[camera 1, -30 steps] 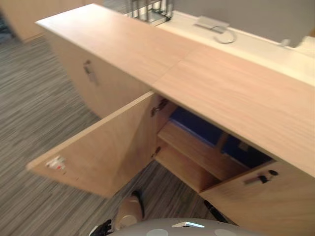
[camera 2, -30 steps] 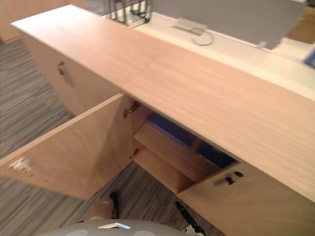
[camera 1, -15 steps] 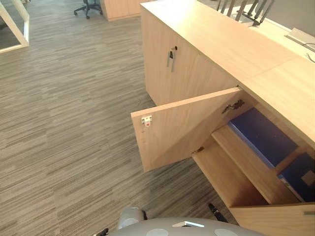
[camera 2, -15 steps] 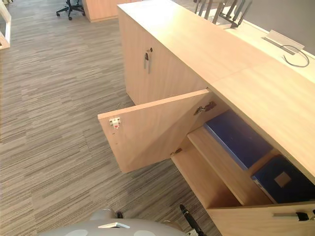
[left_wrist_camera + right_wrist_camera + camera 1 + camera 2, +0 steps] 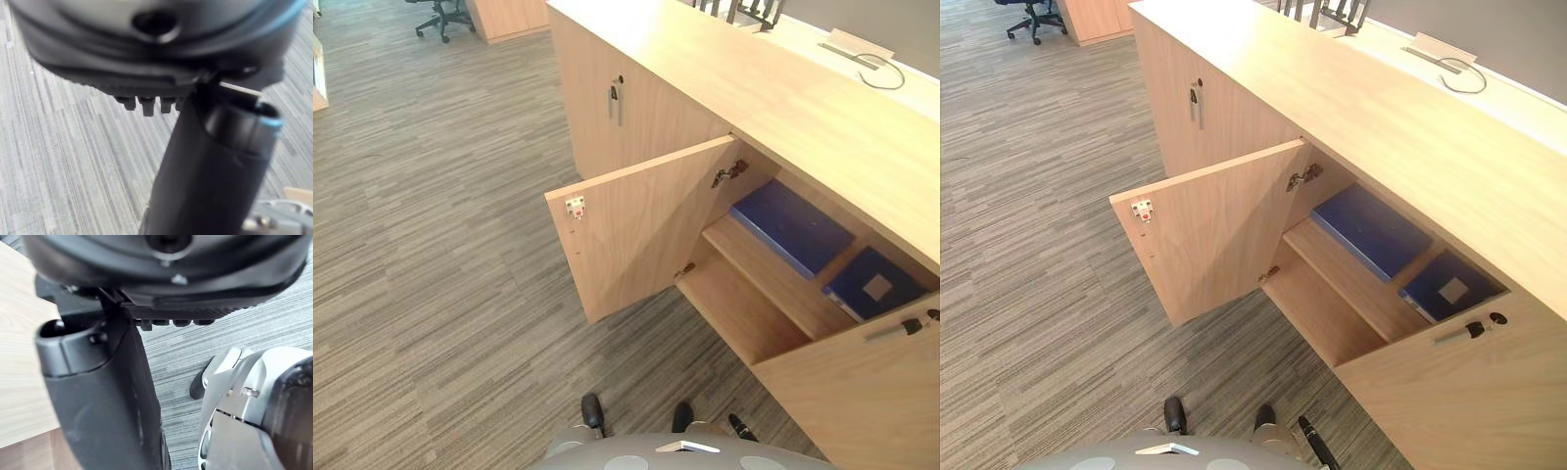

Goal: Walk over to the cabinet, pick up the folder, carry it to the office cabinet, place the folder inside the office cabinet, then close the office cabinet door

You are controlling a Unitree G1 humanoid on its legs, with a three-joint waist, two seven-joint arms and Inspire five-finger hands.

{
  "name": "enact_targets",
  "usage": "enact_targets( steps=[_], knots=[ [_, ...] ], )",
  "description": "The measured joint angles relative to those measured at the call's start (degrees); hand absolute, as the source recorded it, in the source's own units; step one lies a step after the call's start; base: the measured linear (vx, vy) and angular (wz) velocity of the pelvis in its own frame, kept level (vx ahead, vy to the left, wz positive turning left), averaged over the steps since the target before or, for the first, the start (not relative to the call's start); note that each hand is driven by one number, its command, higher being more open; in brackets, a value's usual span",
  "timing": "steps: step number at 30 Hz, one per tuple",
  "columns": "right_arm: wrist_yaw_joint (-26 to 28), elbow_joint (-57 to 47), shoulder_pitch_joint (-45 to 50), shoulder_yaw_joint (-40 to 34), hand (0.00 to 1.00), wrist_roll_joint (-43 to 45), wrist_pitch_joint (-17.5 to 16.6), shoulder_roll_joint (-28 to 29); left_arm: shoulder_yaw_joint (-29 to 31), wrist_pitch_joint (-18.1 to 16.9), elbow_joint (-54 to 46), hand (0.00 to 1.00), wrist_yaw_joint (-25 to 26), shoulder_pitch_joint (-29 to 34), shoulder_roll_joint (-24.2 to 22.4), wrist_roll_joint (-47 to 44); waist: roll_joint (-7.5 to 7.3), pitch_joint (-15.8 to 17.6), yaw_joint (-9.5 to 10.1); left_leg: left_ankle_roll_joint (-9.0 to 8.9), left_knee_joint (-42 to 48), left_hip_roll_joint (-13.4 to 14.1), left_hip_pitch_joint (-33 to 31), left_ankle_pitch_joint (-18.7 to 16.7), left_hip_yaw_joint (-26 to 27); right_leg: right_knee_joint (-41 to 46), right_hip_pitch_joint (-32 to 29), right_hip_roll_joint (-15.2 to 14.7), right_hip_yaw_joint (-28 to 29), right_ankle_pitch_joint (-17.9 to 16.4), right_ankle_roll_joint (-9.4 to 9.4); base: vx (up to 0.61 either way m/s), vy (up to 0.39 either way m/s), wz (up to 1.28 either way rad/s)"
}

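Blue folders [image 5: 791, 227] lie inside the open cabinet [image 5: 773, 93]; left hand [image 5: 146, 46] and right hand [image 5: 166, 279] hang slack.

A grey striped carpet floor [image 5: 431, 245] is stretching away to the left, and a black wheeled office chair [image 5: 435, 14] is standing at its far end. A flat grey plate [image 5: 1442, 47] is lying on the white bench [image 5: 1518, 93], near a black wire rack [image 5: 754, 10].

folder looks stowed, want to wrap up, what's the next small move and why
Probably bring the left hand round the free edge of the door to swing it shut: blue folders lie on the shelf, the door stands wide open, and that hand is empty.
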Motion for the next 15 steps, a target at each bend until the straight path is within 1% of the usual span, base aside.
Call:
enact_targets(
  steps=[1,2,4,5,6,7,8,9,10,11,12,13,14,15],
  knots=[
    [0.2,0.5,0.0,-1.0,1.0,0.0,0.0,0.1,0.2,0.0,0.1,1.0,0.0,0.0,0.7,-0.8,-0.04,0.0,0.04,0.76,0.0,-0.4,0.2,0.3,0.3,-0.2,0.5,-0.1,0.6,0.0,0.12,0.01,0.123,-0.07],
    [0.2,1.2,0.4,-2.8,1.0,0.0,0.1,0.1,2.5,0.0,0.0,1.0,-0.1,0.0,0.6,-0.8,-0.23,-0.1,0.17,1.57,0.0,-1.1,0.5,-0.2,0.4,-0.8,0.7,-0.2,1.4,0.3,0.66,0.02,0.103,-0.01],
    [0.4,1.4,0.8,-4.8,1.0,0.0,0.4,0.4,5.4,0.7,-0.9,1.0,-0.5,0.0,0.7,-0.8,-0.28,-0.3,0.53,1.96,0.0,-1.6,0.5,-0.5,0.9,-0.9,0.6,-1.1,1.5,0.3,0.89,0.02,0.095,-0.03],
    [0.9,1.3,1.1,-6.4,1.0,-0.1,0.7,0.4,7.3,1.6,-2.3,1.0,-0.5,0.0,1.5,-1.6,-0.7,-0.5,1.08,2.29,0.0,-2.0,0.6,-0.8,1.5,-1.4,0.6,-1.6,1.8,0.4,1.21,0.04,0.105,-0.12],
    [1.1,1.2,1.3,-7.0,1.0,-0.1,0.8,0.4,7.8,1.7,-3.1,1.0,-0.5,0.0,1.9,-2.2,-0.66,-0.5,1.48,2.5,0.0,-2.2,0.6,-0.9,1.8,-1.5,0.6,-1.7,2.3,0.4,1.24,0.06,0.136,-0.2],
    [1.5,1.1,1.4,-7.7,1.0,-0.1,1.0,0.5,10.9,1.6,-6.5,1.0,-0.2,0.0,2.2,-5.8,-0.51,-0.4,1.74,3.0,0.0,-2.7,0.6,-1.2,2.6,-1.7,0.5,-1.7,3.0,0.4,1.23,0.05,0.096,-0.12],
    [1.5,1.3,1.6,-7.8,1.0,-0.1,1.2,0.6,12.9,1.6,-9.2,1.0,-0.2,-0.3,2.1,-8.2,-0.44,-0.4,1.74,3.12,0.0,-2.9,0.7,-1.3,2.7,-1.7,0.5,-1.9,3.0,0.4,1.23,0.05,0.12,0.03],
    [1.8,1.4,1.8,-8.7,1.0,-0.2,2.0,0.5,16.1,1.0,-14.8,1.0,-0.3,-2.0,2.4,-12.4,-0.04,-0.7,1.89,3.31,0.0,-3.3,0.7,-1.5,2.7,-1.6,0.7,-2.2,3.0,0.3,1.03,0.04,0.107,0.18],
    [2.4,1.4,1.8,-9.4,1.0,-0.2,2.8,0.4,17.8,0.1,-19.2,1.0,-0.3,-4.6,3.5,-12.6,-0.18,-1.4,1.86,3.48,0.0,-3.7,0.7,-1.8,2.9,-1.5,0.7,-2.5,3.0,0.0,0.57,0.04,0.107,0.14],
    [2.8,1.3,1.8,-9.6,1.0,-0.3,3.0,0.6,18.3,-0.4,-21.0,1.0,-0.4,-5.9,4.3,-12.4,-0.34,-1.7,1.76,3.34,0.0,-4.0,0.8,-2.2,3.1,-1.6,0.7,-2.9,3.0,0.0,0.43,0.04,0.124,-0.03],
    [3.5,1.4,1.9,-9.7,1.0,-0.3,3.3,0.8,19.0,-1.2,-23.1,1.0,-0.5,-8.0,5.5,-12.2,-1.56,-2.6,1.6,3.84,0.6,-4.4,1.2,-2.0,4.3,-1.7,0.7,-4.1,3.5,-0.1,-0.52,0.06,0.128,-0.39],
    [4.3,1.1,1.9,-9.8,1.0,-0.4,3.2,0.3,20.1,-1.5,-25.1,1.0,-0.5,-10.4,7.0,-10.7,0.1,-2.6,1.68,5.21,0.2,-4.0,2.2,-2.1,6.3,-1.0,0.8,-3.4,3.8,0.0,-1.64,0.05,0.157,-0.58],
    [4.7,0.3,2.0,-10.0,1.0,-0.4,3.4,0.2,20.6,-1.0,-27.8,1.0,-0.4,-12.2,9.0,-7.3,0.41,-3.4,1.07,5.07,0.2,-3.8,2.4,-2.8,7.4,-0.1,0.3,-3.3,4.4,0.0,-3.34,0.03,0.117,-0.6],
    [5.0,0.5,2.0,-10.2,1.0,-0.4,3.5,0.3,20.7,-0.9,-29.8,1.0,-0.2,-13.1,10.1,-5.2,0.38,-3.6,0.88,5.42,0.2,-3.7,2.3,-3.2,7.9,0.5,-0.2,-3.1,4.4,0.0,-3.36,0.0,0.106,-0.42]
  ],
)
